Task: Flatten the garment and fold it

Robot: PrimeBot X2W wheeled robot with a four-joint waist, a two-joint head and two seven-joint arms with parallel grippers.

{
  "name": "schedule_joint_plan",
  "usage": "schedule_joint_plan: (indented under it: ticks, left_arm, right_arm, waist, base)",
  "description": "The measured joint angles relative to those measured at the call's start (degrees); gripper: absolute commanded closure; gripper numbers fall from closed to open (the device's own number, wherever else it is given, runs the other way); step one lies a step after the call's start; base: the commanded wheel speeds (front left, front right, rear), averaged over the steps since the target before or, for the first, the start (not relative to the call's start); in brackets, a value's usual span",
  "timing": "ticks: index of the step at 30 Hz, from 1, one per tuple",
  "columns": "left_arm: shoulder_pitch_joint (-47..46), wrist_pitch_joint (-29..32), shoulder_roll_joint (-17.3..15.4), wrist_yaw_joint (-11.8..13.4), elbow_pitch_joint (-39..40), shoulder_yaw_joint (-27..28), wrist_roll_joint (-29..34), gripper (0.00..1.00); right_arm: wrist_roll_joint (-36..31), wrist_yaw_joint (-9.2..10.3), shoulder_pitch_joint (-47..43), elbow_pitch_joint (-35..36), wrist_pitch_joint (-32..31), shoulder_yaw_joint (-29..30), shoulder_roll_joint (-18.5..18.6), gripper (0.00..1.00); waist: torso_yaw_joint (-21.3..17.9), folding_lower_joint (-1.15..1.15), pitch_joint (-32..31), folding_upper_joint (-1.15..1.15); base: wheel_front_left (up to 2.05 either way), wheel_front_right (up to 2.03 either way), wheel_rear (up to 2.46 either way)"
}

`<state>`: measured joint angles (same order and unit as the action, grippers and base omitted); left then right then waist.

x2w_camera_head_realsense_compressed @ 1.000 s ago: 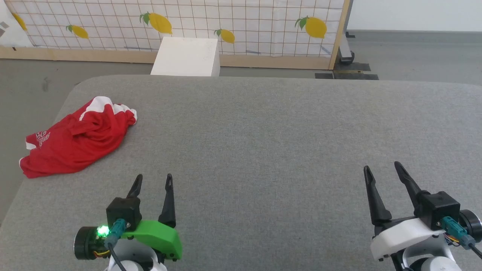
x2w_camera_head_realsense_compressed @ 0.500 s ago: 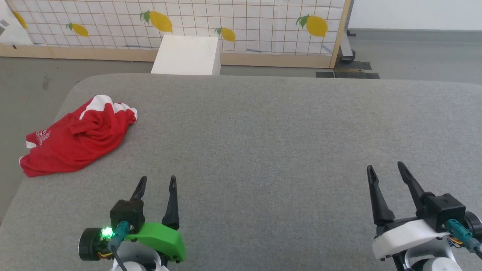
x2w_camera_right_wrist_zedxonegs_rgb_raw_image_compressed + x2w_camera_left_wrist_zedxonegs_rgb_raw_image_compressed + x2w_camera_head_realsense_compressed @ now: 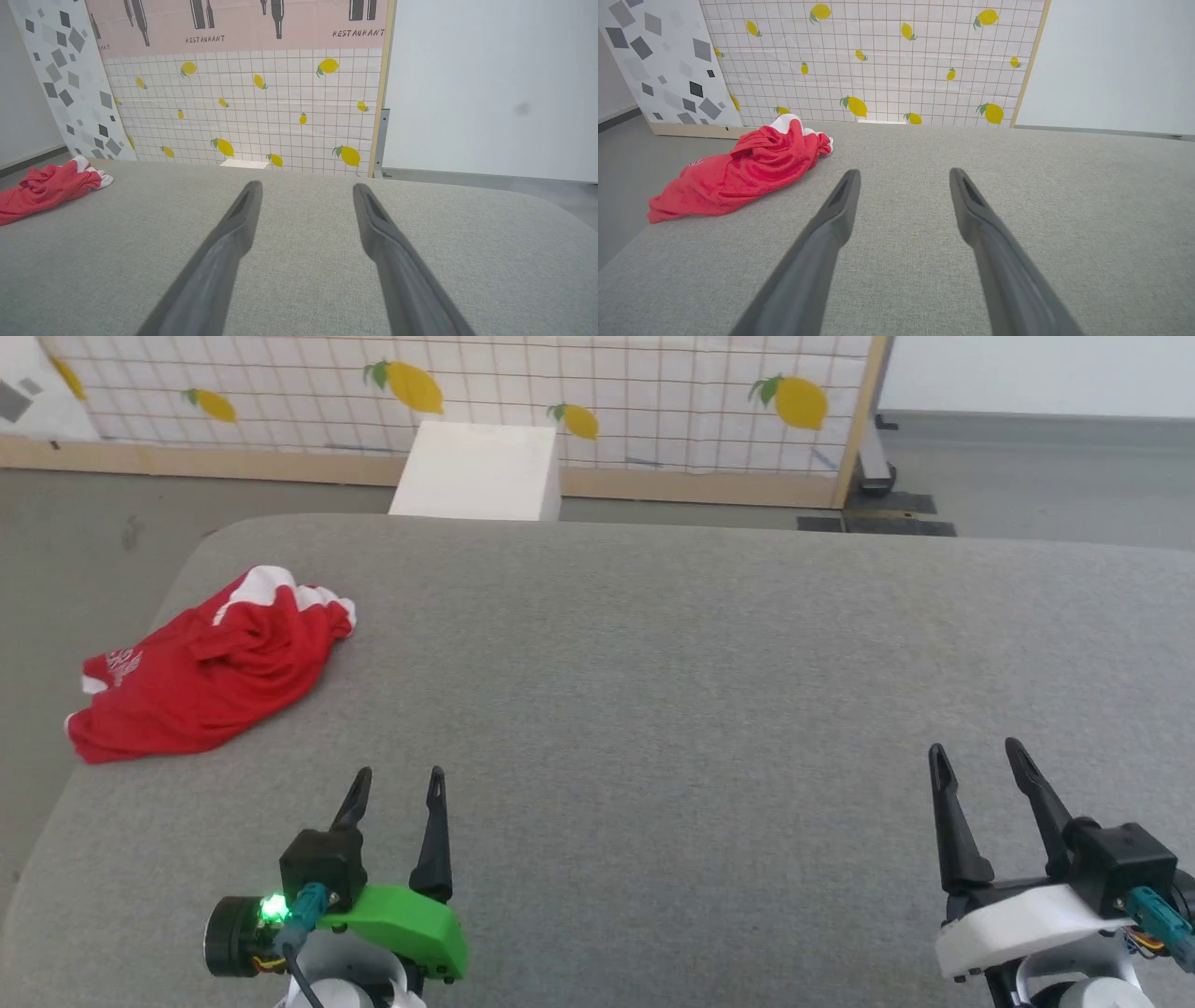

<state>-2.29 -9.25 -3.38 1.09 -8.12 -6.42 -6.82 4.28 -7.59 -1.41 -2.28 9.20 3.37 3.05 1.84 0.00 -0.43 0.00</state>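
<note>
Nearest to the robot, the left gripper point(image 3: 400, 773) is over the grey padded surface point(image 3: 653, 653), at about 7 o'clock in the head view. Its two dark fingers are spread apart and nothing is between them. The right gripper point(image 3: 974, 747) is at about 5 o'clock, also with its fingers parted and holding nothing. Both grippers point toward 12 o'clock, and the two are well apart from each other.

Farther out, the garment point(image 3: 210, 672) lies at about 10 o'clock from the left gripper, well apart from it. It is a crumpled red heap, not flattened, with white cloth at its far end and a small print at its left end. Its left end reaches the left edge of the surface.

Beyond the far edge, at about 12 o'clock, a white box point(image 3: 476, 471) stands on the grey floor point(image 3: 1027, 467). Behind it stands a panel point(image 3: 653, 383) with a grid and yellow lemons.
</note>
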Motion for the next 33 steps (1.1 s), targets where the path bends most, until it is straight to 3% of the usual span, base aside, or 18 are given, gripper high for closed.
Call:
schedule_joint_plan:
  ticks: [12, 33]
  left_arm:
    - [-0.7, -1.5, -0.3, 0.6, -0.6, 0.3, -1.3, 0.00]
    - [0.0, -4.0, -1.6, 1.6, -1.9, 0.8, -2.4, 0.00]
  right_arm:
    - [0.7, 0.00, -0.7, -0.1, 1.5, 0.5, 0.0, 0.00]
    - [1.4, 0.00, -1.0, -1.4, 4.0, -0.8, -0.1, 0.00]
  waist:
    - [7.6, 0.00, 0.4, 0.00]
    - [28.7, 0.00, -0.4, 0.00]
  base:
    - [0.00, 0.00, 0.00]
    - [0.00, 0.00, 0.00]
